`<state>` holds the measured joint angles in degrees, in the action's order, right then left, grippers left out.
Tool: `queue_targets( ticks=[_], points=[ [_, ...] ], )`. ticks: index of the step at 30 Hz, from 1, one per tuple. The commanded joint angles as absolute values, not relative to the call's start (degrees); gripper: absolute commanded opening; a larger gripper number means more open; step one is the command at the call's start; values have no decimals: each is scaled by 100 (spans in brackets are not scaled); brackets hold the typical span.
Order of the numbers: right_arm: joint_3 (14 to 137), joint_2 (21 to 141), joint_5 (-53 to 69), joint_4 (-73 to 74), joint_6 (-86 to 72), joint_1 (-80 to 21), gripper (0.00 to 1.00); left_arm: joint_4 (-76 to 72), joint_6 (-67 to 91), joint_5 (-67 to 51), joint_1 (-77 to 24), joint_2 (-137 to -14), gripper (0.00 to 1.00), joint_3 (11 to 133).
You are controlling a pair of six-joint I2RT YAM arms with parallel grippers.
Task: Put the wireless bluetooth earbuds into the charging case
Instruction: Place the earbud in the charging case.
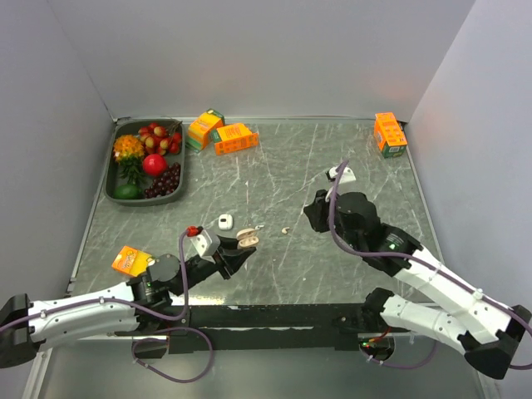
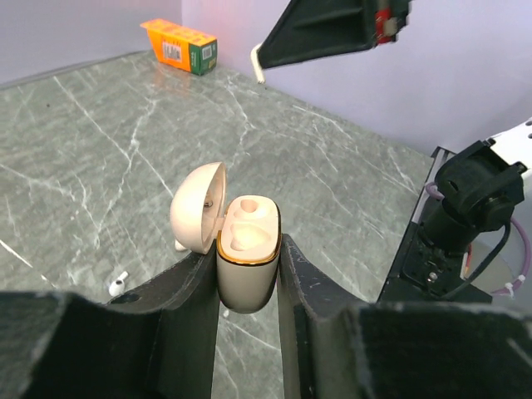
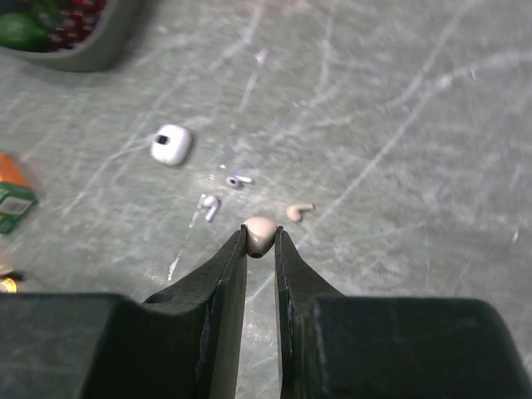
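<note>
Left claw (image 2: 248, 268) is clamping the open charging case (image 2: 247, 278), wells (image 2: 248, 224) seemingly empty; right claw (image 3: 261, 239) is pinching one beige earbud (image 3: 259, 229), second earbud (image 3: 299, 211) lying on the desk (image 3: 399, 125).

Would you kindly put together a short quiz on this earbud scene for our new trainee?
1. True or false: the beige charging case held between the fingers of the left gripper has its lid shut.
2. What does the right gripper pinch? A) nothing; B) a beige earbud; C) a coin.
3. Fill in: seen from the left wrist, the two sockets of the held case are ___.

Key: 1 false, the lid stands open; 2 B; 3 empty.
</note>
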<state>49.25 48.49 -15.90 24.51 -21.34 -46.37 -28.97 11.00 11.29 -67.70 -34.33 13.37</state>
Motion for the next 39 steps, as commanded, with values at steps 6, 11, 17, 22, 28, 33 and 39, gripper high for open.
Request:
queue_targets(
  ticks=[6, 11, 17, 22, 28, 33, 39],
  points=[
    [5292, 4167, -1072, 1813, -484, -5466, 0, -4217, 571, 782, -6794, -4024, 1, 1556],
    [4887, 3964, -1685, 994, -54, -6203, 0, -4543, 527, 913, -6794, -4429, 1, 1679],
    [4369, 4043, -2776, -271, 781, -6977, 0, -5027, 712, 1125, -6759, -4939, 1, 1933],
    [4219, 4148, -3243, -931, 949, -7251, 0, -5378, 695, 941, -6741, -5256, 1, 2013],
    [4280, 4254, -3234, -1072, 835, -7435, 0, -5502, 668, 887, -6750, -5317, 1, 2048],
    [4254, 4245, -3305, -1072, 817, -7550, 0, -5537, 756, 940, -6732, -5238, 1, 2004],
    [4210, 4298, -3401, -1081, 800, -7717, 0, -5563, 817, 949, -6724, -5273, 1, 2039]
  ],
)
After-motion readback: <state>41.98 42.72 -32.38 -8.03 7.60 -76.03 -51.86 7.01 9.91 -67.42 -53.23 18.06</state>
